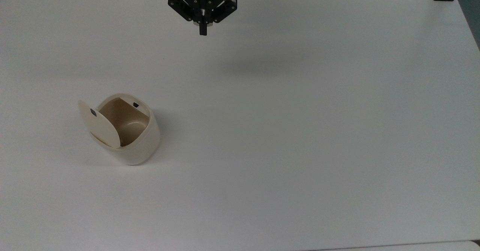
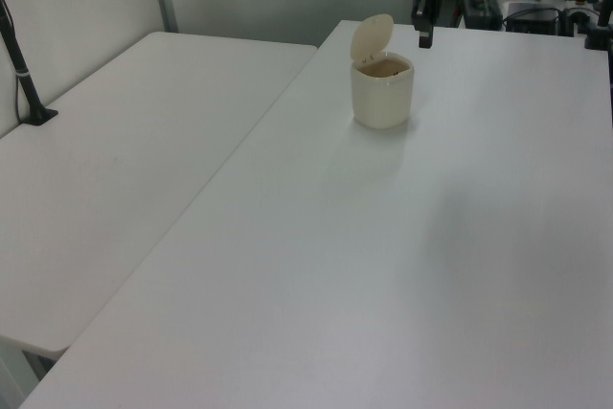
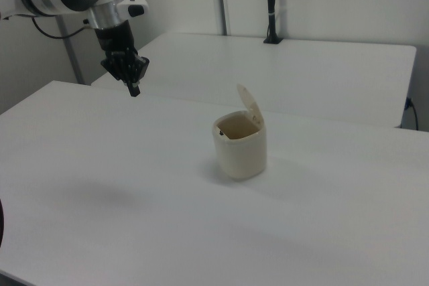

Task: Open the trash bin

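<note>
One cream trash bin [image 1: 125, 133] stands at the left of the top view, slightly below mid-height, on the white table [image 1: 300, 131]. Its lid [image 1: 98, 124] is swung up on its left side, leaving the brown inside open to view. Further right, at the upper edge of the frame, the gripper [image 1: 203, 31] hangs above the table, well apart from the bin, its black fingers pressed together with nothing between them. In the right view the gripper [image 3: 134, 90] sits upper left, the bin [image 3: 240, 147] near the centre.
</note>
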`<state>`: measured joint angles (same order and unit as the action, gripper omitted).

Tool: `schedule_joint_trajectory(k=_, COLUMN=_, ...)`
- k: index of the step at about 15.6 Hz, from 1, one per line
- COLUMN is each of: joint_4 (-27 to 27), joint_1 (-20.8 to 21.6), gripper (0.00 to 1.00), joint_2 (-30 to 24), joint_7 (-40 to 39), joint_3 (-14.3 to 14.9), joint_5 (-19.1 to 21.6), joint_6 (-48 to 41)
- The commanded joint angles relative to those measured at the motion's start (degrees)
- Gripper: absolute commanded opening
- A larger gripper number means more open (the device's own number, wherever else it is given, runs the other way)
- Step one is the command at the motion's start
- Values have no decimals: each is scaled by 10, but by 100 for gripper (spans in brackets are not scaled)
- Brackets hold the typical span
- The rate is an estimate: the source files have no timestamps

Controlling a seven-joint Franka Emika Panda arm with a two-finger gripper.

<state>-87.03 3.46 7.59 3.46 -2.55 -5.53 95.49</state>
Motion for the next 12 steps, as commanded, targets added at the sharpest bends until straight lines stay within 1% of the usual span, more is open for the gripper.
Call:
schedule_joint_trajectory(k=1, joint_4=-23, joint_1=29, gripper=11, joint_2=-24, joint_7=-57, joint_3=35, joint_5=3, joint_6=-9)
schedule_joint_trajectory(k=2, joint_4=-23, joint_1=43, gripper=15, joint_2=-24, joint_7=-57, joint_3=53, joint_5=4, joint_6=-9)
schedule_joint_trajectory(k=3, joint_4=-23, joint_1=49, gripper=19, joint_2=-24, joint_7=-57, joint_3=61, joint_5=4, joint_6=-9)
schedule_joint_trajectory(k=4, joint_4=-22, joint_1=47, gripper=33, joint_2=-24, joint_7=-57, joint_3=61, joint_5=5, joint_6=-9)
schedule_joint_trajectory(k=6, joint_4=-22, joint_1=44, gripper=91, joint_2=-23, joint_7=-57, joint_3=62, joint_5=5, joint_6=-8)
schedule_joint_trajectory(k=7, joint_4=-22, joint_1=44, gripper=99, joint_2=-23, joint_7=-57, joint_3=62, joint_5=4, joint_6=-8)
schedule_joint_trajectory(k=12, joint_4=-23, joint_1=44, gripper=100, joint_2=-25, joint_7=-49, joint_3=62, joint_5=4, joint_6=-10)
